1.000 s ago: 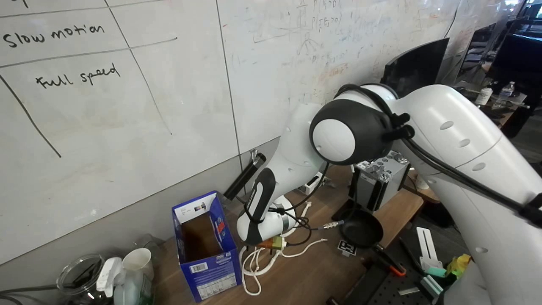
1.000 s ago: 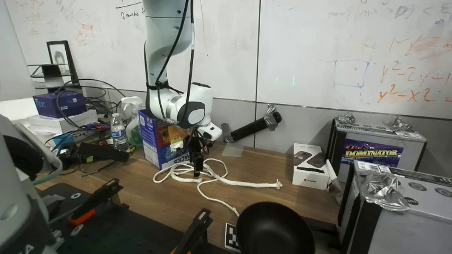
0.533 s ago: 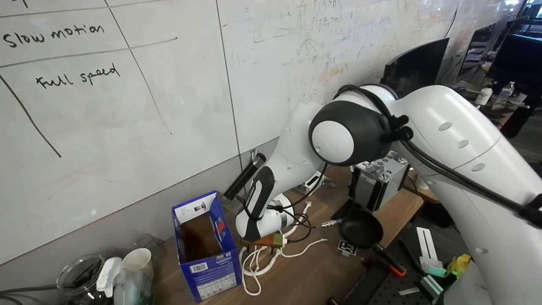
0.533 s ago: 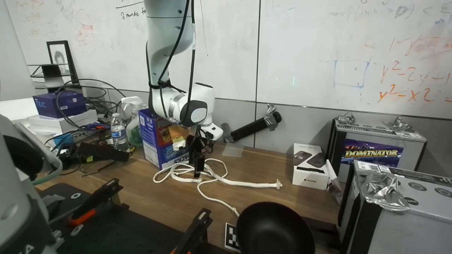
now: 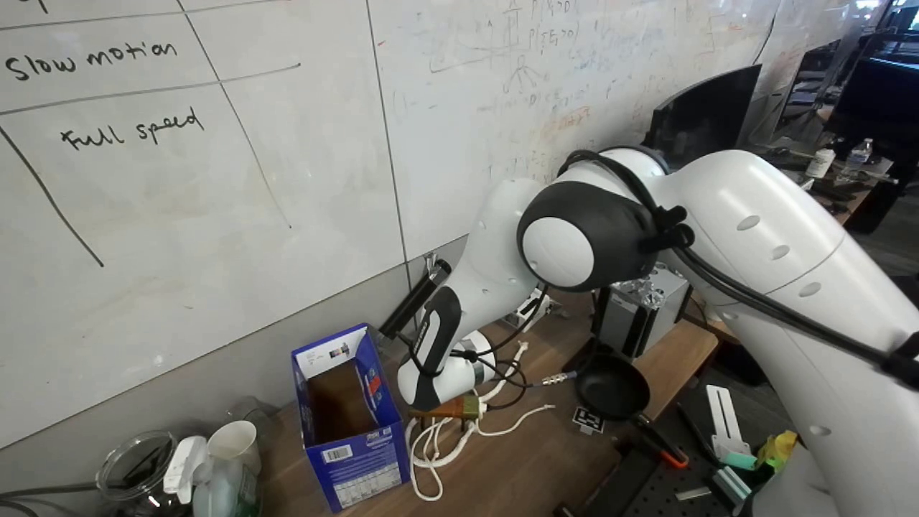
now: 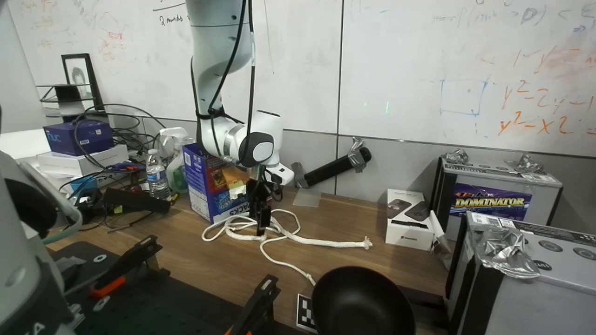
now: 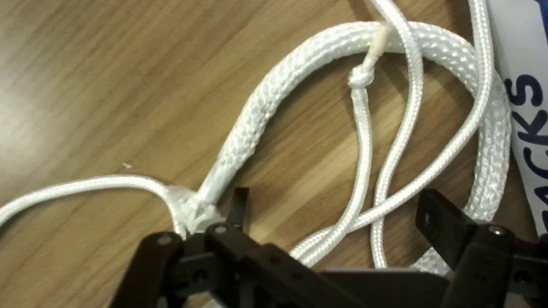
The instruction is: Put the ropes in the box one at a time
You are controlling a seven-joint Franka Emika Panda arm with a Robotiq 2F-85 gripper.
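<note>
A thick braided rope (image 7: pixel 267 100) and thin cord (image 7: pixel 364 141) lay looped on the worktop (image 6: pixel 344 218) beside the blue cardboard box (image 5: pixel 359 463); seemingly all was left to pack (its inside, partly hidden, showed none). The tool (image 7: pixel 334 209), jaws wide apart near them, gripped nothing.

- In an exterior view, the whiteboard (image 5: pixel 251 165) is brightly lit.
- The room's far right corner (image 5: pixel 879 100) is left dim.
- In the wrist view, glare is spread on the worktop (image 7: pixel 25 128) at left.
- Soft shadows are cast by the ropes (image 7: pixel 284 77).
</note>
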